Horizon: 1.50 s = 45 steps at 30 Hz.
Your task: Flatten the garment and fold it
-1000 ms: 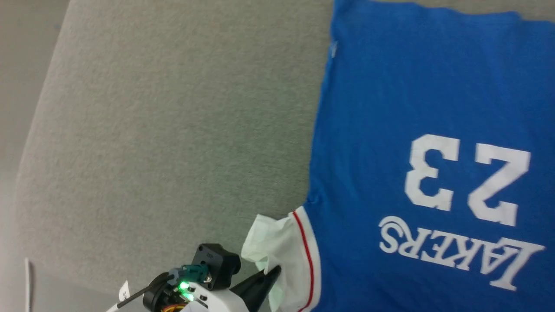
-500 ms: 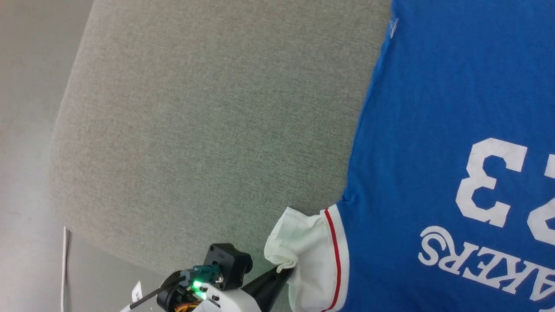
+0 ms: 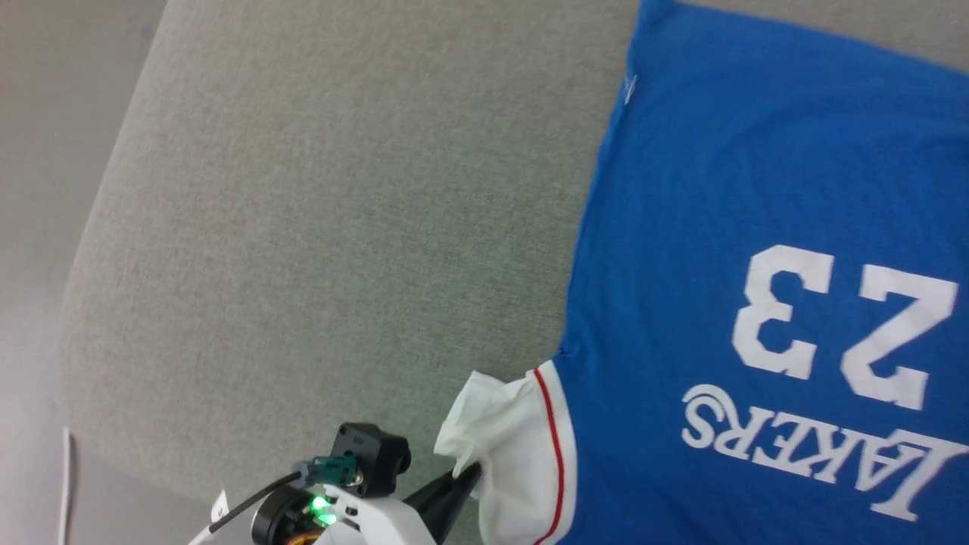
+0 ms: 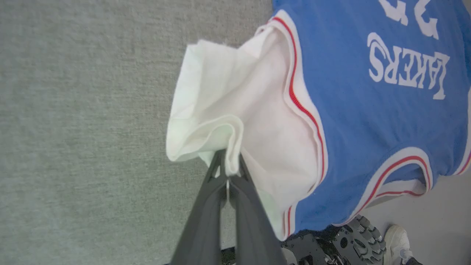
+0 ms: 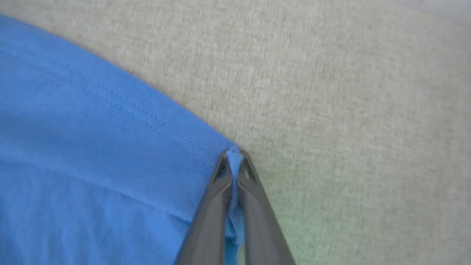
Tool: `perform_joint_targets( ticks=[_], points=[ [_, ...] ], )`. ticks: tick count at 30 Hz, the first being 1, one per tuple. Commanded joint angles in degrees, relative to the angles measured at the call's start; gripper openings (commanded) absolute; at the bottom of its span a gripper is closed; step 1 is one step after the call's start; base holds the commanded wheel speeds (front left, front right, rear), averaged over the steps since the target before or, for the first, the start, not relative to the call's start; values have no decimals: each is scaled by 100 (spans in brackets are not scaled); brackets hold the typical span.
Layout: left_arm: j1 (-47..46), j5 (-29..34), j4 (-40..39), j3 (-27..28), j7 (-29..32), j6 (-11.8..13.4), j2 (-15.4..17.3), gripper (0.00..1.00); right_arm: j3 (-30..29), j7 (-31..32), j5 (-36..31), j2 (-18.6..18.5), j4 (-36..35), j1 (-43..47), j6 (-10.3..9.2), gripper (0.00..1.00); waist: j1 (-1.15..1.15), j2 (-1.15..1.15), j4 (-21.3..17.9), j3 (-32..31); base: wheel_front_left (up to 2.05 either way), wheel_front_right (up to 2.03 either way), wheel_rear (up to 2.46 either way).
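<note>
Bright blue cotton T-shirt with white sleeves, red stripe trim and white "LAKERS" and "23" print lies spread on the grey woven-fabric tabletop. It covers the right part of that surface in the head view, well apart from the rounded left corner, beyond which pale floor shows. The lettering reads upside down from the head, so the neck end lies toward the near edge; in the left wrist view the red-trimmed neckline hangs past that edge. One short white sleeve sticks out from the shirt's left side, crumpled and lifted into a loose fold. The left gripper reaches up from the near edge, its jaws closed on a pinch of that sleeve's cuff, the white cloth bunched around the dark tips. In the right wrist view the right gripper has its jaws closed on a stitched corner of the blue cloth, a sliver of blue showing between the dark fingers and bare grey fabric just beyond.
</note>
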Motion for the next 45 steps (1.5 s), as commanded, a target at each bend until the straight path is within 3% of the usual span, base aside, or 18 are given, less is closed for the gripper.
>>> perform_joint_targets(
  ticks=[1,10,14,19,26,29,33,34,35,40,45],
  points=[
    [99,-64,53,36,-29,27,35,0,128,122,74,75,239,594,-5,0,1,1,-584,-639,0,0,0],
    [470,-401,371,248,-171,104,124,0,279,133,668,-151,-633,2104,-5,0,1,1,-1365,-1453,0,0,0],
    [640,-526,480,351,-288,138,144,0,-119,246,982,-239,-1384,2974,-5,0,1,1,-1611,-1700,0,0,0],
    [800,-599,562,412,-400,151,180,0,-974,576,925,-313,-2518,4274,-5,0,1,1,-1755,-1902,0,0,0],
    [875,-608,596,462,-549,155,183,0,-2113,1518,642,585,-4011,5970,-5,0,1,1,-1751,-1989,0,0,0],
    [859,-584,600,450,-595,143,156,0,-2300,1779,415,928,-4300,6367,-5,0,1,1,-1700,-1994,0,0,0],
    [816,-544,581,436,-617,137,149,0,-2312,1924,193,1091,-4496,6539,-5,0,1,1,-1607,-1990,0,0,0],
    [801,-533,570,432,-614,135,155,0,-2300,1881,160,1086,-4572,6501,-5,73,1,1,-1580,-1979,0,0,0],
    [786,-522,556,427,-608,133,159,0,-2291,1844,130,1066,-4644,6441,-5,100,1,1,-1551,-1969,0,0,0],
    [718,-450,436,403,-594,158,164,0,-2181,1765,252,903,-5102,5839,-5,100,1,1,-1380,-1879,0,0,0],
    [571,-329,252,335,-551,180,125,0,-1668,1599,294,684,-5173,4789,-5,100,1,1,-1175,-1639,0,0,0]
  ],
)
